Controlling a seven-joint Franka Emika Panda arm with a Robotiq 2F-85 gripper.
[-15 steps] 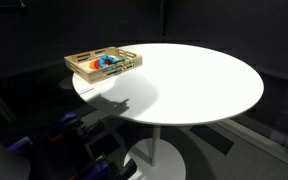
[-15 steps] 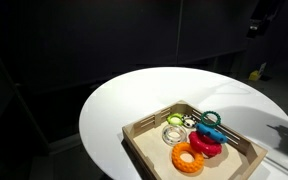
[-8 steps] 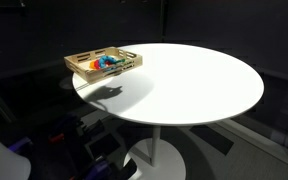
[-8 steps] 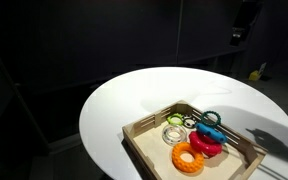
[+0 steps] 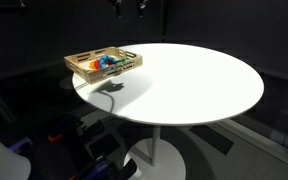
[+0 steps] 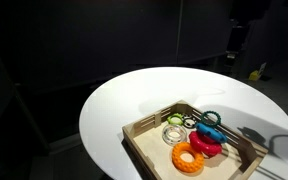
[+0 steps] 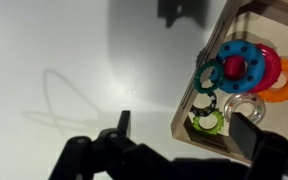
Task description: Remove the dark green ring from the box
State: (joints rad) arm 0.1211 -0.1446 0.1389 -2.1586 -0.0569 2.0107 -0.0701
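Observation:
The dark green ring (image 7: 201,76) is a thin hoop lying in the box (image 7: 184,122), partly over a blue ring (image 7: 240,64). In an exterior view it lies at the far side of the light wooden tray (image 6: 144,132), by the ring (image 6: 211,117). My gripper (image 7: 187,138) is open and empty. It hangs high over the white table, just outside the tray's corner. Its two dark fingers frame the tray's near corner in the wrist view. The arm (image 6: 238,38) shows dark against the dark background.
The tray also holds red (image 6: 205,146), orange (image 6: 189,157), clear (image 6: 174,132) and light green (image 7: 207,121) rings and a dark toothed ring (image 7: 204,100). The tray (image 5: 103,63) sits near the edge of the round white table (image 5: 184,85). The surroundings are dark.
The arm has moved over towards the tray, and its shadow on the table has slid closer to the tray. The rings and the tray have not moved.

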